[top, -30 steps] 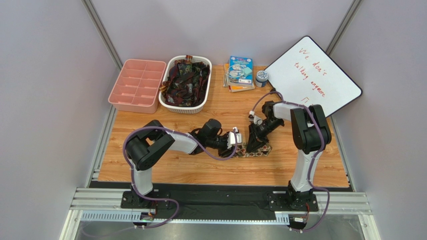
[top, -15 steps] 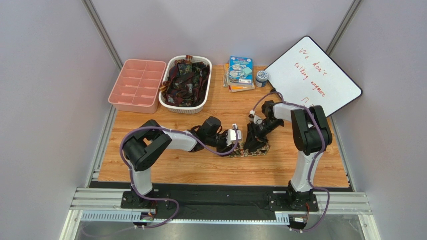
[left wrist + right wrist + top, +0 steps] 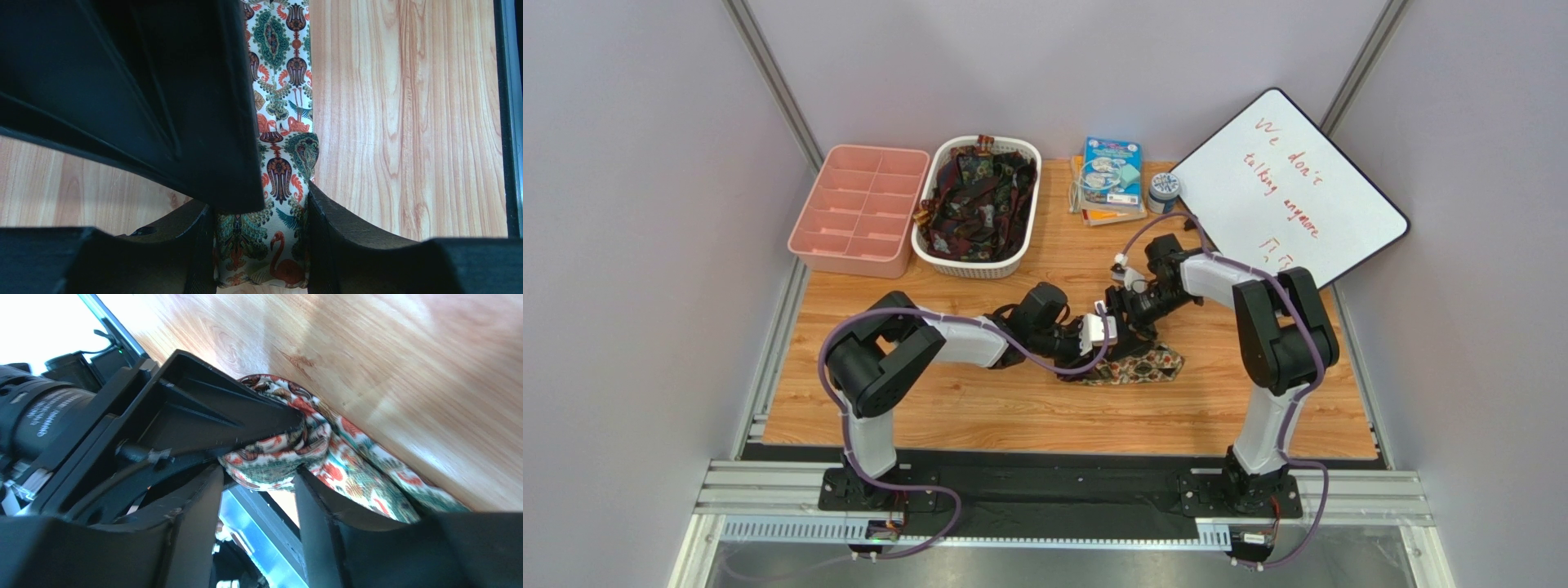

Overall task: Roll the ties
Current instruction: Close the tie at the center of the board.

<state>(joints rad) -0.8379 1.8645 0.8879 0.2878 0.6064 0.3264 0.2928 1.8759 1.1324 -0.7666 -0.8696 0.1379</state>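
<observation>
Two-arm rig: body finish.
Left arm (image 3: 959, 347) and right arm (image 3: 1259, 423): white link shells, rounded black joint housings, a purple cable (image 3: 836, 349) looped along each, black base plates (image 3: 1241, 493). Fingers (image 3: 362, 245) matt black, smooth, angular. One black cylindrical housing (image 3: 49, 413) carries pale lettering, unreadable.

- The table (image 3: 1014, 414) is pale wood with a clear grain, smooth and faintly shiny.
- The tie (image 3: 279, 153) is thin printed cloth, smooth, with a soft sheen on its folds.
- The left gripper (image 3: 261, 205) and right gripper (image 3: 258, 478) are matt black plastic.
- At the far edge, the ties (image 3: 977, 202) are dark patterned cloth in a white plastic basket (image 3: 971, 268).
- The pink tray (image 3: 844, 263) is matt plastic.
- The whiteboard (image 3: 1308, 184) is glossy.
</observation>
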